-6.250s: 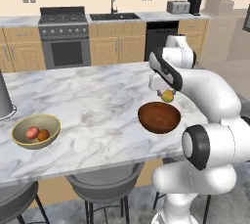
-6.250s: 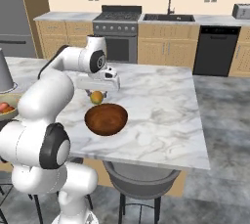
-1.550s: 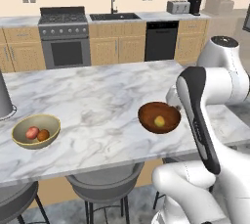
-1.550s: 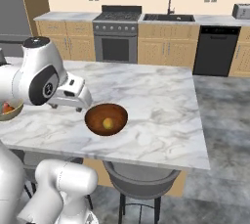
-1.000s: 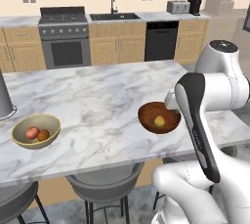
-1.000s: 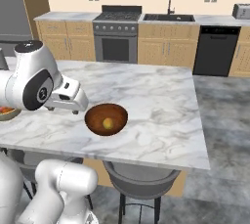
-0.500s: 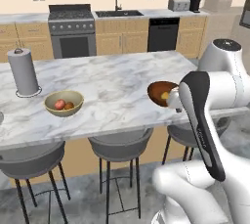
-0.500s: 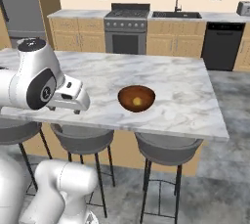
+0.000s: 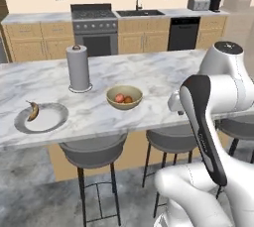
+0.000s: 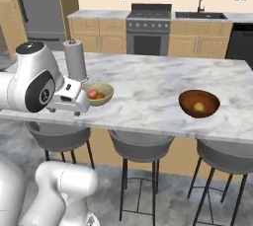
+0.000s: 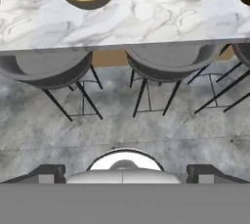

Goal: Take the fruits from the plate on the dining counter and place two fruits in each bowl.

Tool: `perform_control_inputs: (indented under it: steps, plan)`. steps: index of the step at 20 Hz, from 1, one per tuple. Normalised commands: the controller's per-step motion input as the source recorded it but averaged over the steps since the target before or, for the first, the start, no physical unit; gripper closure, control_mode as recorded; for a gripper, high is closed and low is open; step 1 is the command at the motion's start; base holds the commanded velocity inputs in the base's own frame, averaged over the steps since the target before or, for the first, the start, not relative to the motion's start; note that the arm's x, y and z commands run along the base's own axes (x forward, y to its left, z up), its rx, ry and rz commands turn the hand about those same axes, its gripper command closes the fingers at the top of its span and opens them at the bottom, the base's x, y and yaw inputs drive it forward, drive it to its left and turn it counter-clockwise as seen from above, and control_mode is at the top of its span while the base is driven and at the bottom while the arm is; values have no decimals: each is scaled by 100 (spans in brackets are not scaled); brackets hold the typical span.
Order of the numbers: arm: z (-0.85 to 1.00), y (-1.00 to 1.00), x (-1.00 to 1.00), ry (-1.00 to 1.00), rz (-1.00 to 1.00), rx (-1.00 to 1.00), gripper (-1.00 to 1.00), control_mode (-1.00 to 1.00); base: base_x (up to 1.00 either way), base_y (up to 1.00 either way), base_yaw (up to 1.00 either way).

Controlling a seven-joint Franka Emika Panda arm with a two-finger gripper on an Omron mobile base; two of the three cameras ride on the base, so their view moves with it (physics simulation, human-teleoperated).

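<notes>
Counter (image 9: 149, 80): polished white marble showing grey veining, sitting over a tan wood base (image 11: 110, 57). Tan bowl (image 9: 124, 96) and brown bowl (image 10: 199, 103) looking like smooth glazed ceramic, the plate (image 9: 49, 122) appearing matt light grey. Stools (image 10: 141, 146) showing smooth grey seats on thin dark metal legs, paper roll (image 9: 78, 67) looking matt grey, floor (image 11: 122, 125) appearing as mottled grey stone.

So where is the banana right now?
In the left base view, the banana lies on the grey plate at the dining counter's left end, left of the paper towel roll.
</notes>
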Motion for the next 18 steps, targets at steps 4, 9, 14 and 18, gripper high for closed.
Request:
perform_control_inputs:
  steps: [4,9,14,18]
  plan:
    - [0,0,0,0,0,0,-100,100,0,100,0]
    - [0,0,0,0,0,0,-100,100,6,100,0]
    - [0,0,0,0,0,0,-100,100,25,89,0]
    - [0,0,0,0,0,0,-100,100,54,71,2]
